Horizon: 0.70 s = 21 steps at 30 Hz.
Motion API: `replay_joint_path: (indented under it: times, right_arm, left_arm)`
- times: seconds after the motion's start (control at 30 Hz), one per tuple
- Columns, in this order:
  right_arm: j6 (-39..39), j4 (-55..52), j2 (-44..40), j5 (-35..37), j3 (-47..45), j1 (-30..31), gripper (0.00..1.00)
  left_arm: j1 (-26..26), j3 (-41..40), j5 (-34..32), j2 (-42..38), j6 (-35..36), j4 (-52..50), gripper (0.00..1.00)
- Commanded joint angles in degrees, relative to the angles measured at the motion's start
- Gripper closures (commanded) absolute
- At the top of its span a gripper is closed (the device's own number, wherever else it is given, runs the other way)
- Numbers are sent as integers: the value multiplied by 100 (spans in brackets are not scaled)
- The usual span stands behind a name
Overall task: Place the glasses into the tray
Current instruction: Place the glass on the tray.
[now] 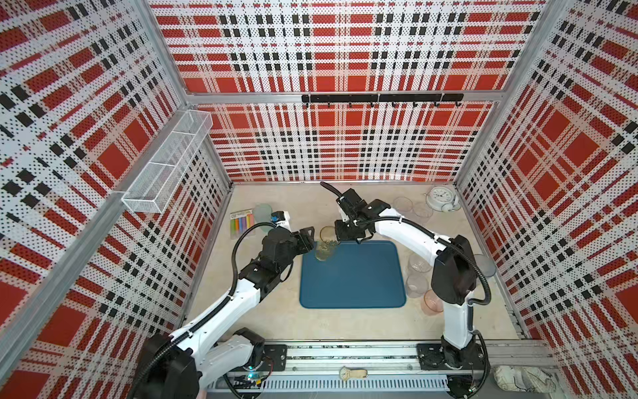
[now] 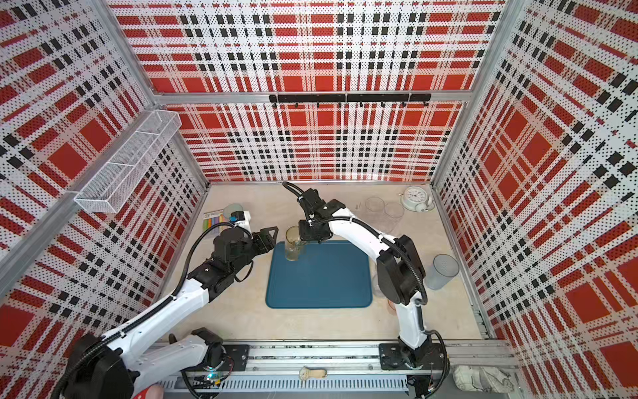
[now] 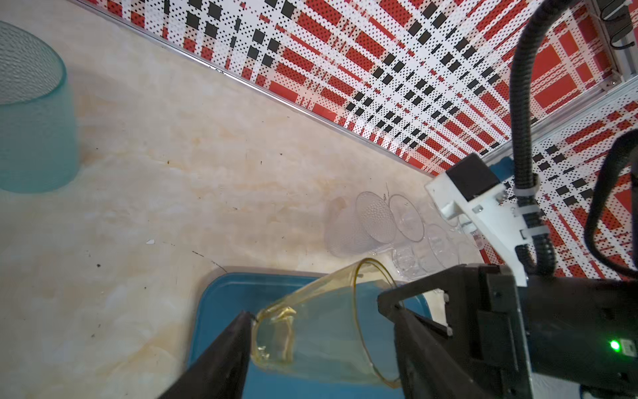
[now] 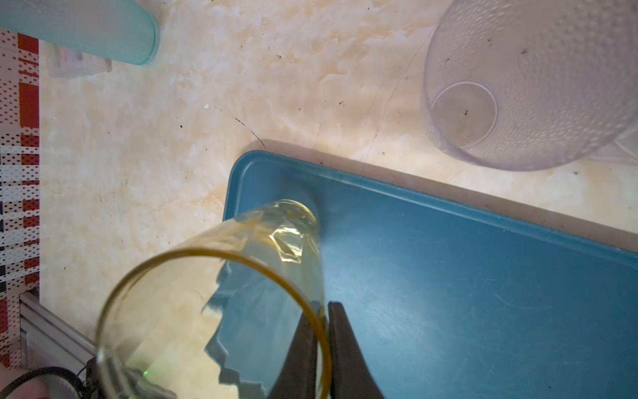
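Observation:
An amber glass (image 1: 326, 243) (image 4: 221, 286) stands upright in the far left corner of the teal tray (image 1: 355, 279) (image 4: 466, 276). My right gripper (image 1: 336, 235) (image 4: 326, 305) is shut on its rim wall, one finger inside and one outside. From the left, my left gripper (image 1: 310, 238) (image 3: 312, 307) stands open, and the amber glass (image 3: 321, 338) shows between and just beyond its fingertips. A mint-green glass (image 1: 262, 212) stands at the back left. Clear glasses (image 1: 404, 205) stand at the back right. More clear ones (image 1: 419, 264), a pink one (image 1: 431, 302) and a blue-grey one (image 2: 443, 271) stand right of the tray.
A white alarm clock (image 1: 442, 198) sits in the back right corner. A pack of coloured chalk (image 1: 241, 222) lies by the left wall. A white wire-mesh basket (image 1: 169, 162) hangs on that wall. The right arm's elbow (image 1: 452, 273) hangs over the glasses right of the tray.

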Motion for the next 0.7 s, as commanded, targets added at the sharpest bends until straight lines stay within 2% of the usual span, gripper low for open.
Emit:
replay_joint_path:
  times: [0.0, 0.13, 0.43, 0.67]
  right_arm:
    - [-104, -289, 183, 363, 375, 149, 93]
    - [-179, -599, 448, 635, 928, 275, 95]
    - [-245, -1427, 1098, 1018, 2168, 451, 96]
    - [-246, -1925, 1415, 994, 2804, 568, 94]
  left_arm:
    - [59, 179, -7, 7, 41, -28, 31]
    - [244, 270, -203, -130, 27, -211, 31]
    - [1400, 89, 74, -747, -169, -279, 32]
    - [1514, 25, 248, -686, -204, -204, 33]
